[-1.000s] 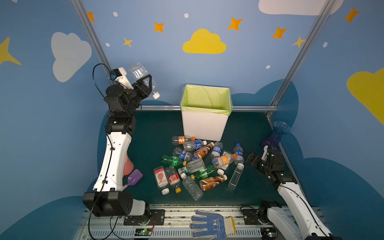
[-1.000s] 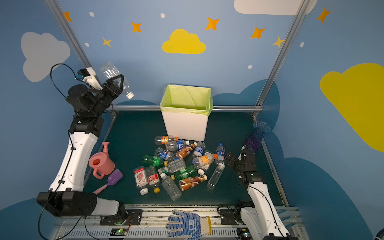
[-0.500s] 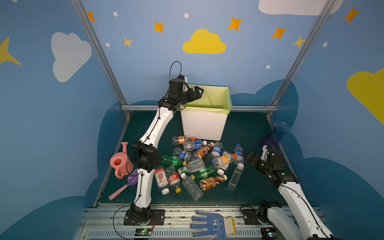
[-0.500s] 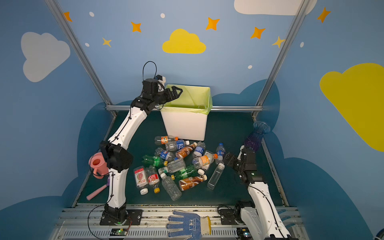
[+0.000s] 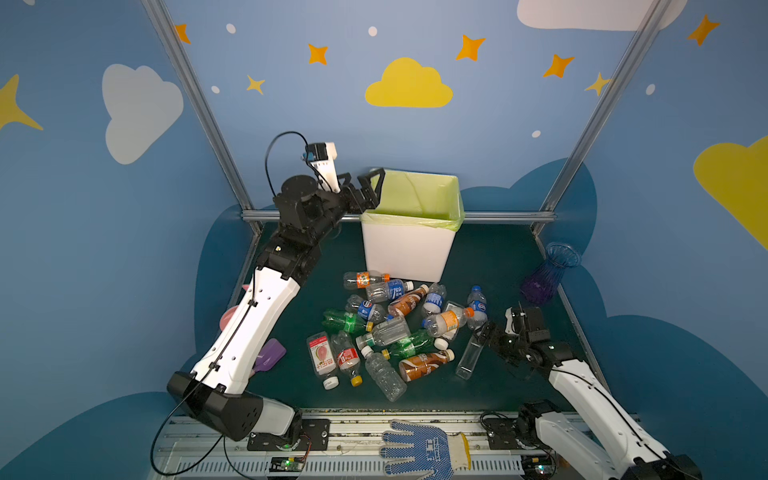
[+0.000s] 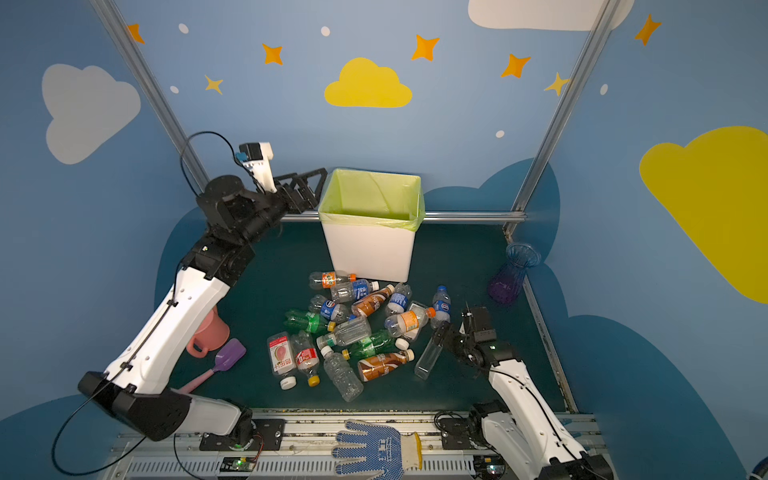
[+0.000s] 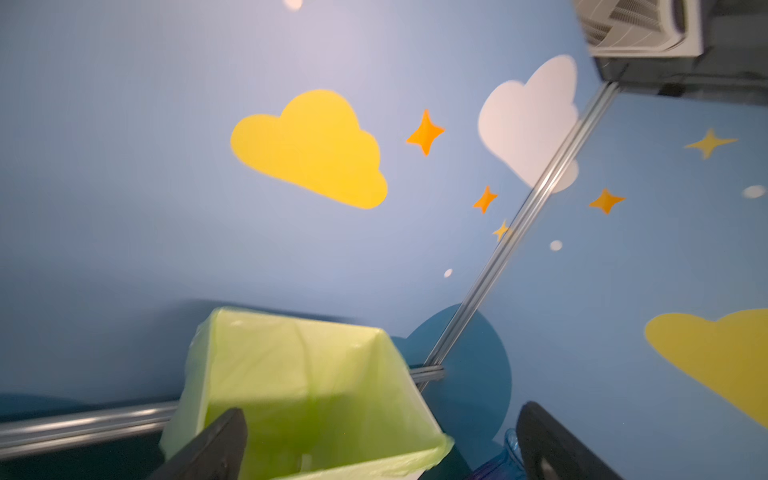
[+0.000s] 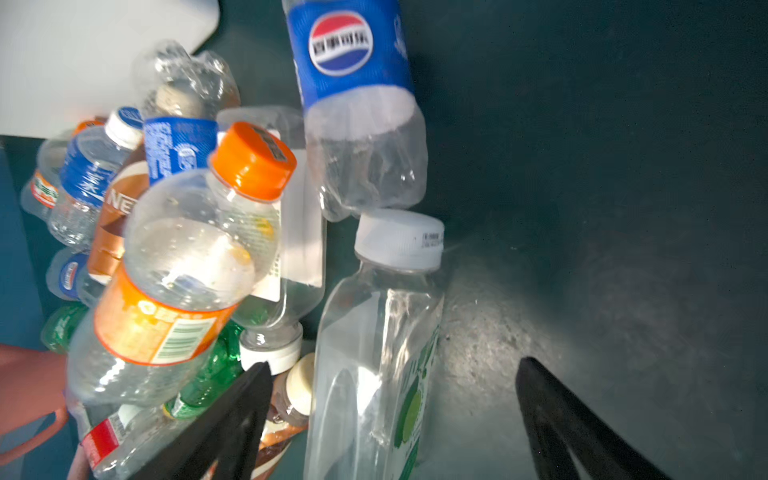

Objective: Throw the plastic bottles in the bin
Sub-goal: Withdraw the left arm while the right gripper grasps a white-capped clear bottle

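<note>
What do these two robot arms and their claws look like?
Both the left arm and right arm have white shells with black joints. A thin black cable runs along each. The left gripper and right gripper are black triangular open frames.

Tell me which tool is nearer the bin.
Left. The left tool is up at the left rim of the bin; the right tool is down low around a clear bottle, apart from it.
</note>
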Controlling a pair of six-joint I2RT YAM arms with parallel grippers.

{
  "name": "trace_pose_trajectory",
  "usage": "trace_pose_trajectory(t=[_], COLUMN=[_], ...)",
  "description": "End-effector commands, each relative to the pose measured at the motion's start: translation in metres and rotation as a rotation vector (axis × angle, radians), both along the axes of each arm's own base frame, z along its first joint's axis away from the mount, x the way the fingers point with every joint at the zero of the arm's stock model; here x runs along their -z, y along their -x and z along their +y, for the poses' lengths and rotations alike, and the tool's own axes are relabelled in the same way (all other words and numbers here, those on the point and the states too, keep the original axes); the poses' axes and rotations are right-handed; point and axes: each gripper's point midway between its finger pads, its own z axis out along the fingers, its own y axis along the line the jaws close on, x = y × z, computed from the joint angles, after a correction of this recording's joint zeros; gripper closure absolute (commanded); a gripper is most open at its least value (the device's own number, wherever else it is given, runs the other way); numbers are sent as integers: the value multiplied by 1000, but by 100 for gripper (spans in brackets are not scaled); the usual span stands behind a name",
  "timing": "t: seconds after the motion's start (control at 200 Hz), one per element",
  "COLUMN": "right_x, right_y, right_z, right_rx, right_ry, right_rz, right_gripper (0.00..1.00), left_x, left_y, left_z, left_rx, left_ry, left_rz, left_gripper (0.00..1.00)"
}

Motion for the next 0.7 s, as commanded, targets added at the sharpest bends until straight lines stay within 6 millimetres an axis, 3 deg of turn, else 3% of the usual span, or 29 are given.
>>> trace_pose_trajectory(t=[0.0,0.165,0.405,0.511,0.691], right_x=[15,16,10,16,18], right_y=[19,21,7,9,10], right_z=[-3,-2,13,13,9], right_rx=[20,19,-26,-31,-24], right_ry=[46,76,113,143,169], right_rz=[97,110,116,147,151], right_gripper=[11,12,10,11,17], left_x=[47,108,204,228,246], left_y=[-7,7,24,32,41], left_z=[30,60,77,91,106], left_rx=[-146,-191,-209,-266,-311], left_ry=[-76,-73,-127,-116,-127], left_rz=[59,188,420,484,508], left_gripper=[0,0,0,0,0])
